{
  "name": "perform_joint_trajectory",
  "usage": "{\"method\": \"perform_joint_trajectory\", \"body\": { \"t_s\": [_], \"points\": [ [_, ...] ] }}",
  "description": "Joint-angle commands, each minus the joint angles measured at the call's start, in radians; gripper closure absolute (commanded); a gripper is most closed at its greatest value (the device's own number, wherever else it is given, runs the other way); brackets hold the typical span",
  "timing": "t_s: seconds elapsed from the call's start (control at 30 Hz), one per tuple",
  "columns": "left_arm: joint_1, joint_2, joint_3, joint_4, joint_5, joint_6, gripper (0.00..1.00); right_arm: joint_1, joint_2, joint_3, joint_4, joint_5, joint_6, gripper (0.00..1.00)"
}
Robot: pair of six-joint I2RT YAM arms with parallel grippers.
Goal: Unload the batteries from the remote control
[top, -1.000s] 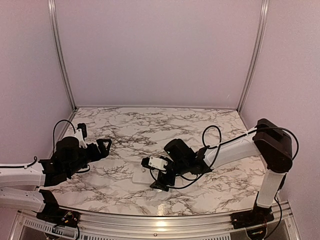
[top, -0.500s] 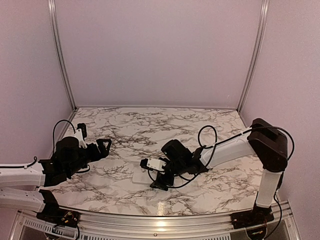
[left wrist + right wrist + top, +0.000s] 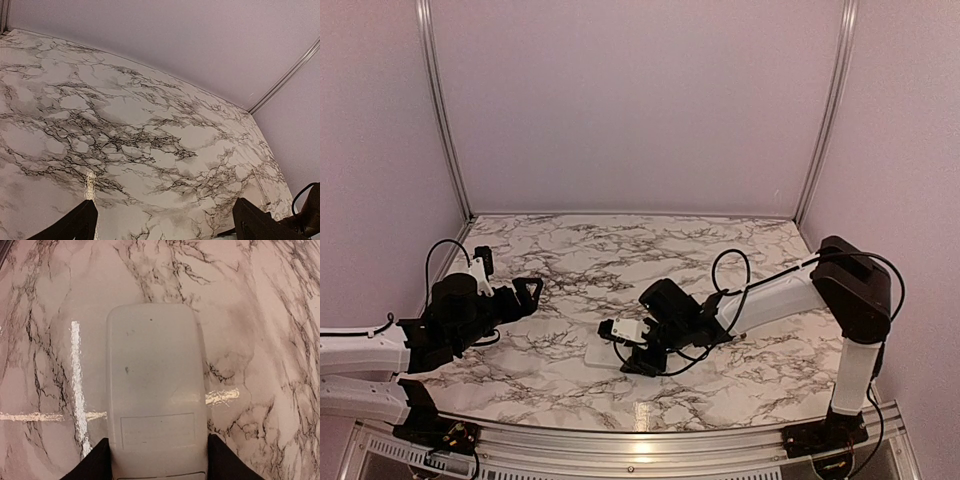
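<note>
The remote control is a flat white slab lying on the marble table, back panel up, also seen in the top view. My right gripper straddles its near end, with the black fingers pressed against both long sides. In the top view the right gripper sits low at the remote's right end. The batteries are hidden. My left gripper hovers open at the table's left, well apart from the remote, with nothing between its fingers.
The marble table is walled at the back and both sides by pale panels on metal posts. A thin pale streak of glare lies on the table at the right. The right arm's cable loops above its wrist.
My right gripper has come down slightly on the remote and its fingers have closed in onto the sides. The left arm has stayed still.
</note>
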Motion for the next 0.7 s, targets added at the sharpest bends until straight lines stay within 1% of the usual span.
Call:
{"method": "perform_joint_trajectory", "body": {
  "t_s": [0.0, 0.17, 0.27, 0.4, 0.5, 0.67],
  "points": [
    [-0.005, -0.012, -0.012, 0.018, -0.014, 0.009, 0.01, 0.007, 0.026, 0.021, -0.063, -0.006, -0.007, 0.43],
    [-0.006, -0.012, -0.015, 0.024, -0.016, 0.012, 0.01, 0.007, 0.025, 0.021, -0.063, -0.012, -0.009, 0.57],
    [-0.005, -0.011, -0.017, 0.032, -0.014, 0.013, 0.01, 0.007, 0.010, 0.019, -0.063, -0.006, -0.012, 0.63],
    [-0.004, -0.009, -0.019, 0.045, -0.003, 0.017, 0.01, 0.007, -0.036, 0.001, -0.045, 0.021, -0.012, 0.66],
    [-0.005, -0.012, -0.027, 0.062, 0.013, 0.022, 0.01, 0.007, -0.070, -0.004, -0.027, 0.045, -0.002, 0.66],
    [-0.005, -0.021, -0.033, 0.077, 0.035, 0.028, 0.01, 0.007, -0.103, 0.026, -0.055, 0.098, 0.048, 0.66]
  ]
}}
